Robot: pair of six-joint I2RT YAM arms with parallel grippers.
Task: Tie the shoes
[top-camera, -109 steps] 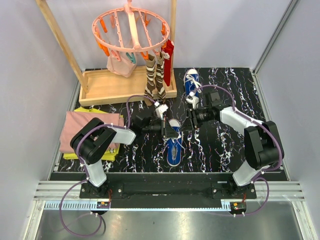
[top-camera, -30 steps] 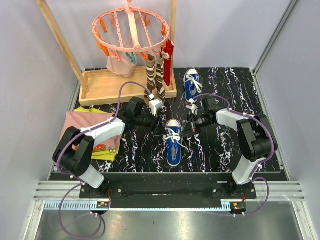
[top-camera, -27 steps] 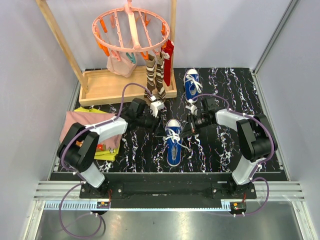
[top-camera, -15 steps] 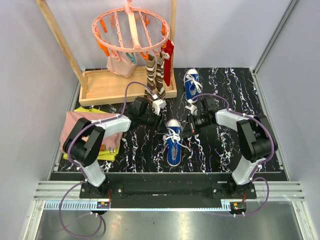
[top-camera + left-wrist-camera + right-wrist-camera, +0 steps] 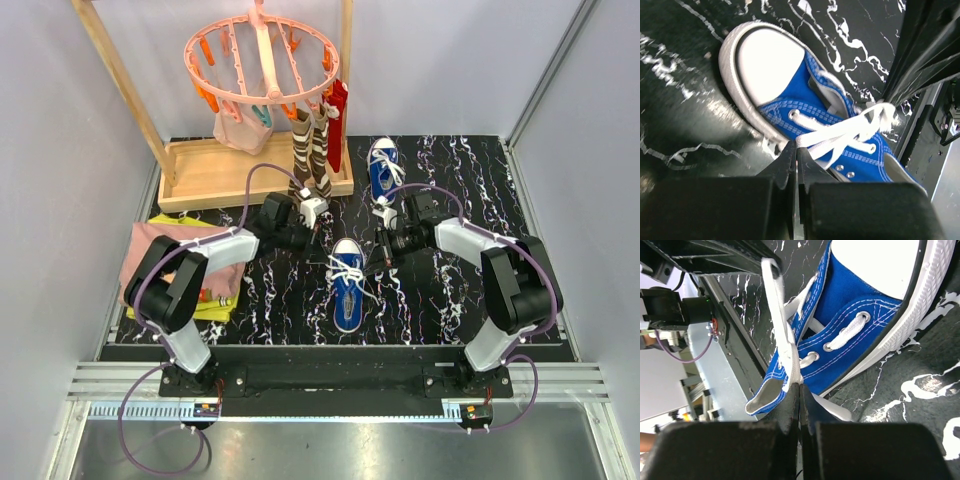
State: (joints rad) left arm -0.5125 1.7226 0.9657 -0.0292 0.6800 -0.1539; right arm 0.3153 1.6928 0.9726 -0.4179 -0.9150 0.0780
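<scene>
One blue shoe (image 5: 347,287) lies mid-table with its toe toward the back. Its white laces (image 5: 346,266) are drawn out to both sides. My left gripper (image 5: 321,240) is just left of the shoe, shut on one lace end. The left wrist view shows its tips (image 5: 796,146) pinching the lace (image 5: 840,135) beside the shoe (image 5: 790,95). My right gripper (image 5: 376,257) is just right of the shoe, shut on the other lace end. The right wrist view shows its tips (image 5: 799,386) holding that lace (image 5: 782,335) next to the shoe (image 5: 860,295). The second shoe (image 5: 383,168) lies farther back.
A wooden rack (image 5: 215,170) with a pink round peg hanger (image 5: 262,55) stands at the back left. Striped and red socks (image 5: 315,150) hang down just behind my left gripper. Folded cloths (image 5: 175,262) lie at the left edge.
My left gripper has drawn back and to the left from the shoe with its lace end. My right gripper has held its place at the shoe's right side.
</scene>
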